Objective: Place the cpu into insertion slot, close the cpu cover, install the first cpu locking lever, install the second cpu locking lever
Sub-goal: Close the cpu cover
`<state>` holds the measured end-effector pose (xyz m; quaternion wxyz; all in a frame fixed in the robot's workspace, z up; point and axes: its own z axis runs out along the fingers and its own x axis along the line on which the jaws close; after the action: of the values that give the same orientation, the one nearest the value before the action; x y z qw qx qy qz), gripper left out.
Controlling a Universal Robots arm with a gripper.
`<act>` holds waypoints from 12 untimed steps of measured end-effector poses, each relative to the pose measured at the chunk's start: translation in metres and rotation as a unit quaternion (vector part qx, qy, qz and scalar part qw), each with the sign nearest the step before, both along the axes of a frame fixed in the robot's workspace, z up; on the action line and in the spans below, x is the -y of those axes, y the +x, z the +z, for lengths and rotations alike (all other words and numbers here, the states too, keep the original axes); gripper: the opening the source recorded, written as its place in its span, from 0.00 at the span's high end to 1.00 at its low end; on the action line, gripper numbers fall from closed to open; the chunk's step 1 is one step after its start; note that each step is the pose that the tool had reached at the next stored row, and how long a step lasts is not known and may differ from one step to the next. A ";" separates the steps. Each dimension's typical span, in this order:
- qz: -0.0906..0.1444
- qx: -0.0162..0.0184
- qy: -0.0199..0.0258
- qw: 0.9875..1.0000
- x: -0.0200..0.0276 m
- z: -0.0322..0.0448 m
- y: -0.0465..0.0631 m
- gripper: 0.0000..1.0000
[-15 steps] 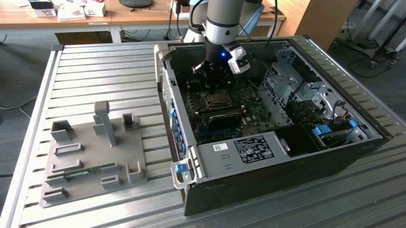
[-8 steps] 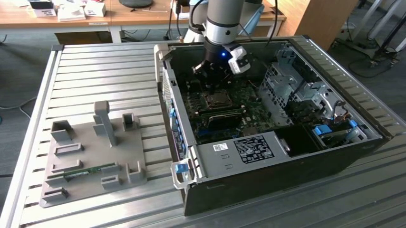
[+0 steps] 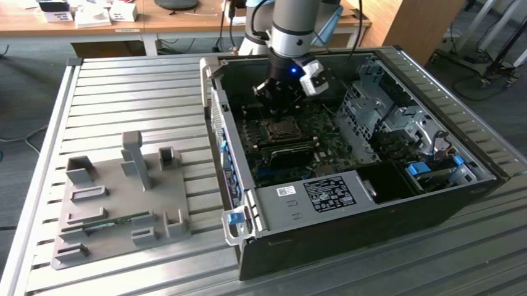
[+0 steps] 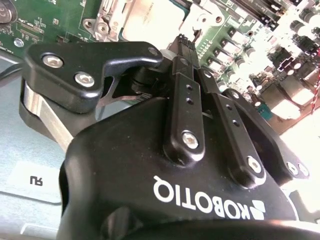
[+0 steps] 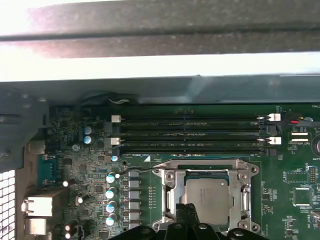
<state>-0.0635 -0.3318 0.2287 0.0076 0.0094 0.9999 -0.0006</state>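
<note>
The cpu (image 5: 207,196), a silver-grey square chip, lies in the insertion slot (image 3: 280,129) on the green board inside the open computer case. The cpu cover (image 5: 205,164), a silvery frame with a square window, lies flat around the chip. A thin wire lever (image 5: 142,171) runs out past the frame's corner. My gripper (image 5: 187,211) hangs just above the socket's edge, its black fingers (image 4: 184,55) pressed together with nothing visible between them. In the second wrist view the cpu (image 4: 155,17) sits just beyond the fingertips. In the exterior view the gripper (image 3: 268,95) reaches down into the case.
Long black memory slots (image 5: 190,132) lie beside the socket, toward the case wall (image 5: 160,90). A grey drive cage (image 3: 387,117) fills the exterior view's right side of the case. A grey fixture plate (image 3: 123,203) with upright blocks sits on the slatted table at the exterior view's left.
</note>
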 end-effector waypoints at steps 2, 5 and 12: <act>0.000 0.000 0.000 1.000 0.0000 0.0000 0.001 0.89; 0.000 0.000 0.000 1.000 0.0000 0.0000 0.002 0.89; 0.000 0.000 0.000 1.000 0.0000 0.0000 0.002 0.89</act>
<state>-0.0611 -0.3318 0.2287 0.0076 0.0093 0.9999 -0.0005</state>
